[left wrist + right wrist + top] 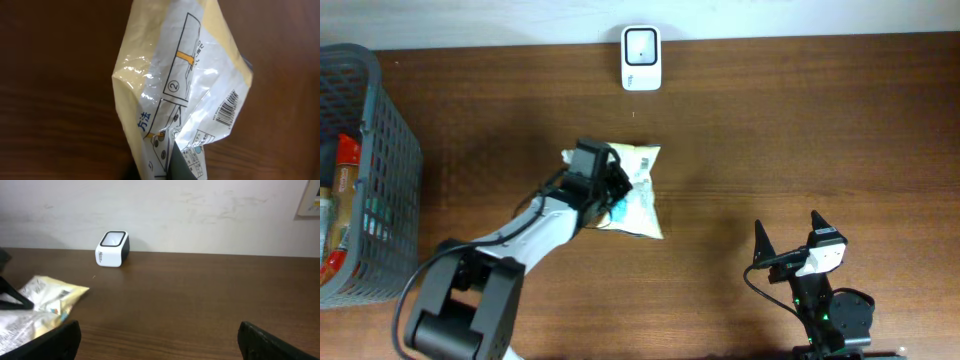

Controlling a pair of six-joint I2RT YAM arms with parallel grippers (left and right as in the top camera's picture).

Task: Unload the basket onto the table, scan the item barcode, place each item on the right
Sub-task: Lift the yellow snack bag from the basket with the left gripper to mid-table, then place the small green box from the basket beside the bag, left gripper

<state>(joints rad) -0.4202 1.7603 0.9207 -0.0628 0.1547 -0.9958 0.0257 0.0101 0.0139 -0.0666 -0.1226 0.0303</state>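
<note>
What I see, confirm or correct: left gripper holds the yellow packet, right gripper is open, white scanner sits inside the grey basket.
The scanner is misplaced: the white scanner stands on the table at its far edge, apart from the grey basket, as the overhead view shows. The left gripper holds the yellow packet and the right gripper is open.

The pale yellow and white crinkled plastic packet (pixel 638 190) at the black left hand (pixel 615 197) carries black line drawings, blue characters, orange marks and a black-striped barcode (pixel 227 107) on white. Beneath it, the dark brown wooden tabletop (pixel 800 130) shows faint grain. Beyond the hand sits a white boxy scanner (pixel 641 58) with a dark window. To the hand's left, a grey plastic mesh basket (pixel 395 150) shows red and orange inside.
</note>
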